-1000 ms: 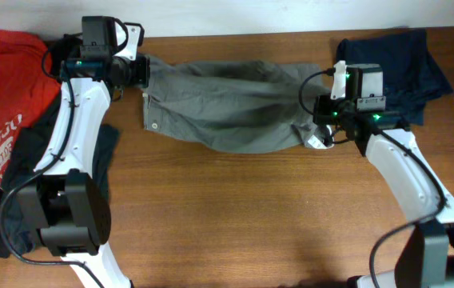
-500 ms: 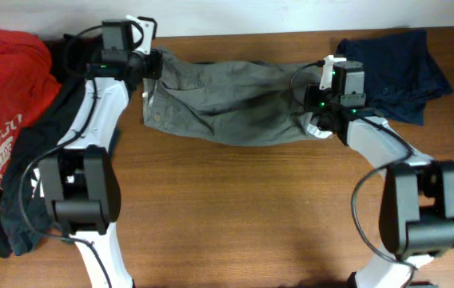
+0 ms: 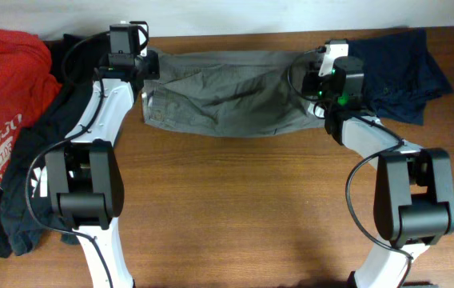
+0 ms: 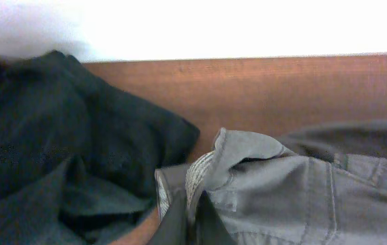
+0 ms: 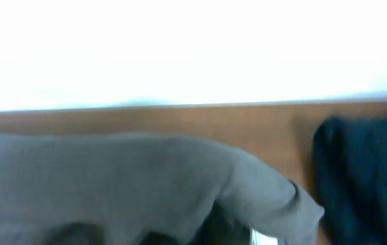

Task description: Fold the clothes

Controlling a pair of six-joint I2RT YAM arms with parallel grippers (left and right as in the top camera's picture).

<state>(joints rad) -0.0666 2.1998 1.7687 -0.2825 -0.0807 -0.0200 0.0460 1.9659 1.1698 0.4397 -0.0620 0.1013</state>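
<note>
The grey-khaki shorts (image 3: 227,96) lie stretched crosswise near the table's far edge, between my two grippers. My left gripper (image 3: 149,67) is shut on the shorts' left end; in the left wrist view its fingers (image 4: 190,221) pinch a fold of the pale-lined waistband of the shorts (image 4: 302,197). My right gripper (image 3: 312,82) holds the shorts' right end. In the right wrist view the shorts (image 5: 132,177) drape over its fingers and hide them. The red tee (image 3: 11,88) and the black tee (image 3: 43,160) lie at the left, and the navy garment (image 3: 403,72) at the far right.
The black tee (image 4: 43,150) is bunched just left of my left gripper. The navy garment (image 5: 370,177) lies close to the right of my right gripper. The table's far edge (image 3: 235,36) and a white wall run just behind the shorts.
Both grippers have moved toward the table's far edge with the shorts. The shorts have shifted back with them and now lie straighter and flatter.
</note>
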